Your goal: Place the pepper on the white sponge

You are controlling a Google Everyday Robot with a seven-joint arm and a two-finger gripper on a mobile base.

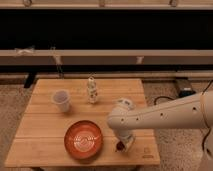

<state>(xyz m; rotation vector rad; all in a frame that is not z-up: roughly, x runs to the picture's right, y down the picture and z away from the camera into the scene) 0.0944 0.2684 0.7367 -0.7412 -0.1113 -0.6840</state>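
The pepper [120, 146] shows as a small dark red bit at the tip of my gripper [122, 144], low over the wooden table [45, 150] near its front right edge, just right of the orange-red bowl [83, 139]. My white arm [165, 116] reaches in from the right and covers the table's right middle. No white sponge shows; it may be hidden behind the arm.
A clear plastic cup [61, 100] stands at the table's left middle. A small white bottle [92, 90] stands upright at the back centre. A dark shelf unit [105, 52] runs behind the table. A cable and a black box [184, 91] lie on the floor at the right.
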